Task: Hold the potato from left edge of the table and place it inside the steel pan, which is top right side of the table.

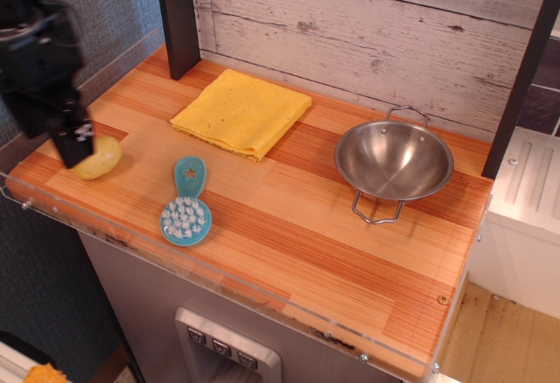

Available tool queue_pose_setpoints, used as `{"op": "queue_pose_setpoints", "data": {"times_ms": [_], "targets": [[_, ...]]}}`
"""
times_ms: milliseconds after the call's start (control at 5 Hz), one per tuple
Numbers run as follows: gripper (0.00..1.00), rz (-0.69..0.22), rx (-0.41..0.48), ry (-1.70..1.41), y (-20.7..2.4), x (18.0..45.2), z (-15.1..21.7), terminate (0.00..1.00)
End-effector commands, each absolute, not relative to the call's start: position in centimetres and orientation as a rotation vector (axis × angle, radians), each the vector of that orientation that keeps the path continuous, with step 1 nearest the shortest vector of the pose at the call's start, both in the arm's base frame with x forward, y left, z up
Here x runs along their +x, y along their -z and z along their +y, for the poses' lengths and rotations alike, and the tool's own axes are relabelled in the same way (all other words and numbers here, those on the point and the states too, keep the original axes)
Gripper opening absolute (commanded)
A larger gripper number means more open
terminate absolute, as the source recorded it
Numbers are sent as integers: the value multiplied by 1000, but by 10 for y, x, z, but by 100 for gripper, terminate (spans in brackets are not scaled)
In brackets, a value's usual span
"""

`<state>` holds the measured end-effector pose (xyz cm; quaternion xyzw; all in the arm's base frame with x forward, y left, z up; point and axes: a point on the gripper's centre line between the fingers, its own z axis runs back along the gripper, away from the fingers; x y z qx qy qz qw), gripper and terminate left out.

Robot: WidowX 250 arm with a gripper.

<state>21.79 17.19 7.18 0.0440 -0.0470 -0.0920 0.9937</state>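
The pale-yellow potato (101, 159) lies near the left edge of the wooden table (297, 226). My black gripper (57, 142) is motion-blurred and hangs over the table's left edge, right at the potato's left side. Its jaws look spread apart and hold nothing, and one finger (75, 142) covers the potato's left end. The steel pan (394, 163) stands empty at the back right, with its two wire handles showing.
A folded yellow cloth (241, 112) lies at the back middle. A teal round scrub brush (185, 212) lies just right of the potato. A black post (178, 16) stands at the back left. A clear acrylic rim (219, 274) edges the table, and a white plank wall stands behind it.
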Motion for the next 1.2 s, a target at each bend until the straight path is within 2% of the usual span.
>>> {"op": "queue_pose_setpoints", "data": {"times_ms": [0,200,800,1000], "targets": [[100,-166,101,165,-71,222,188,0],[100,-170,102,211,-64,237,183,0],[100,-108,101,236,-19,259,189,0],[0,-121,97,219,-21,256,183,0]]}}
